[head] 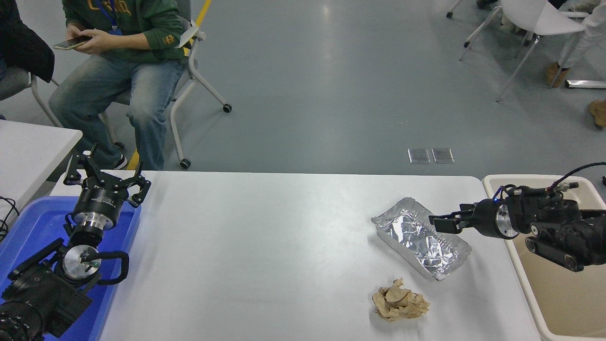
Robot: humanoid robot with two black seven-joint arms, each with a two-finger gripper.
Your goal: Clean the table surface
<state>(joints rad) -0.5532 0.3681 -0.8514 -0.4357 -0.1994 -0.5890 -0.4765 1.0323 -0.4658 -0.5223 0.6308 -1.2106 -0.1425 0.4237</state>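
The right gripper's (pixel 439 223) fingers stand wide open over the foil tray's (pixel 421 239) far right rim, pinching nothing, with the arm reaching in across the beige tub (pixel 558 284). The tray and a crumpled brown paper (pixel 400 300) lie on the worktop (pixel 265 246). The left gripper (pixel 105 176) sits parked at the lower left, fingers spread, above a blue bin (pixel 28 227).

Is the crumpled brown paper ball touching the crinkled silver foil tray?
Apart. The head view shows a strip of bare white table between the crumpled brown paper ball and the crinkled silver foil tray.
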